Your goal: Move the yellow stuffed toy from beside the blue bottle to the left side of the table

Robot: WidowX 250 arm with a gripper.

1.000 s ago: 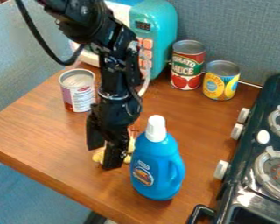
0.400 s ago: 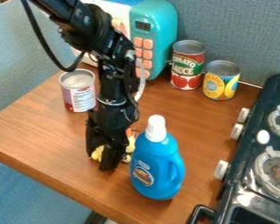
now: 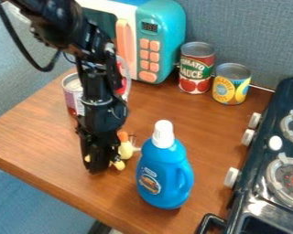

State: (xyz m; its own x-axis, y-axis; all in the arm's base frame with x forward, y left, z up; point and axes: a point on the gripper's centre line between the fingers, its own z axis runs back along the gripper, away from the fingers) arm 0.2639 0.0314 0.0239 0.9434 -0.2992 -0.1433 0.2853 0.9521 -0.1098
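At the gripper (image 3: 98, 168), a yellow toy (image 3: 125, 150) shows on both sides.

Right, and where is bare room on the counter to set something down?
On the counter: picture-left of the gripper, up to the edge; and the middle patch bordered by the blue bottle, red can, yellow can and stove. Crowded: where gripper, yellow toy and bottle stand close.

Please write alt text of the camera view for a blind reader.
A robot gripper hangs at a small yellow-and-orange item on a brown counter, near a blue detergent bottle. Three cans and a toy microwave stand behind; a stove is right.
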